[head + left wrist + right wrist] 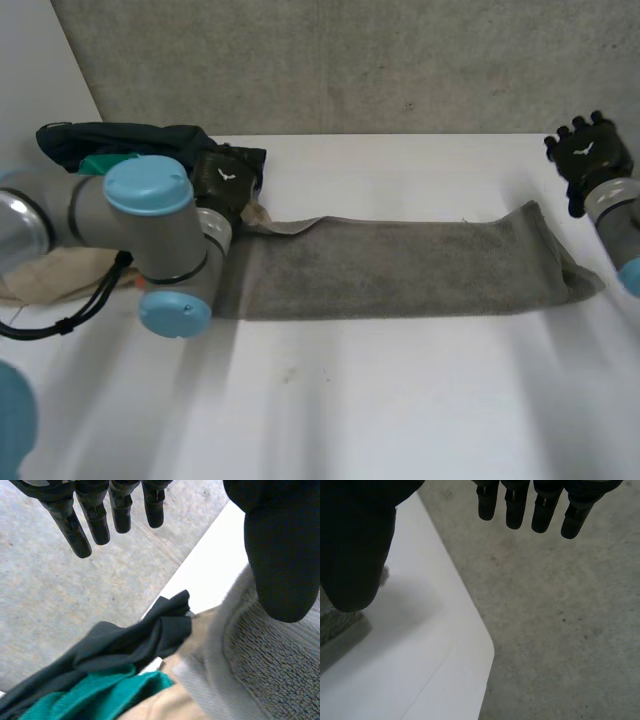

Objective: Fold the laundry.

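Grey towel [400,270] is lying folded into a long strip, running left to right across the white surface [400,400]. My left robot hand [225,183] is sitting at the towel's far left corner. Its fingers [75,530] are hanging straight and well apart from the thumb [282,565], so it's open and gripping nothing. The thumb is hovering over the towel's hem; can't tell if it's touching.

Just beyond that corner a black garment [135,642] is lying bunched over a teal garment [100,697]. A beige cloth [165,705] is lying right against the towel's end.

My right robot hand [590,150] is hanging past the towel's right end, near the surface's far right corner and apart from the cloth. Its fingers [515,505] are straight, so it's open and empty. Right wrist view is showing the towel's end beside my thumb, the surface's rounded corner, and concrete floor [560,605] beyond.
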Robot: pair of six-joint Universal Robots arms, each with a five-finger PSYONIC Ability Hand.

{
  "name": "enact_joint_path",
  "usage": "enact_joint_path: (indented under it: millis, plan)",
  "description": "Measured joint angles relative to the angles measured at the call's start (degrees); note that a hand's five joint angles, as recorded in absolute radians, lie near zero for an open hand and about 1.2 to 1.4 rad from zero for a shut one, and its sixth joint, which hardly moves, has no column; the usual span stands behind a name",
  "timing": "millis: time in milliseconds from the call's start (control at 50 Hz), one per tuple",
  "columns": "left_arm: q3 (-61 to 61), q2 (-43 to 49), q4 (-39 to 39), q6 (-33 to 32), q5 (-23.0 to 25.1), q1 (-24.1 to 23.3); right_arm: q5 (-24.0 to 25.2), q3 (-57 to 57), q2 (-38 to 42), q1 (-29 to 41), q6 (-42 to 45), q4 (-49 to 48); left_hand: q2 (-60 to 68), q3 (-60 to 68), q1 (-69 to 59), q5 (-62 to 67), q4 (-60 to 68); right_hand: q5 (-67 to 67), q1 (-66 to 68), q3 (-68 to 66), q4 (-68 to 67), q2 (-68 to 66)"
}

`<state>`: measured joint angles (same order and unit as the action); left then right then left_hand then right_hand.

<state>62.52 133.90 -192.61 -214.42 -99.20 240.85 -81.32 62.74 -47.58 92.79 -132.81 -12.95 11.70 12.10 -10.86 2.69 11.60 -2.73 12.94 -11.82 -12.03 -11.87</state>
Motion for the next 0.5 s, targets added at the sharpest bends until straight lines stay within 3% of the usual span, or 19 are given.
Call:
enact_joint_path:
  millis: [120,260,500]
  plan:
    - [7.5,-8.1,-0.1,0.3,0.3,0.7,4.9,3.7,-7.6,-4.2,-3.4,8.9,0.0,0.0,0.0,0.0,0.0,0.0,0.0,0.0,0.0,0.0]
    - [14.1,-12.6,-0.3,0.6,0.8,3.0,11.4,7.8,-10.1,-10.4,-3.7,19.9,0.0,0.0,0.0,0.0,0.0,-3.4,2.6,-4.0,-3.8,-3.9]
    - [15.5,-11.6,-0.9,4.9,9.1,5.9,20.7,17.8,-9.6,-13.5,-0.4,18.4,0.0,0.0,0.0,0.0,0.0,-11.1,10.2,-11.3,-11.2,-10.2]
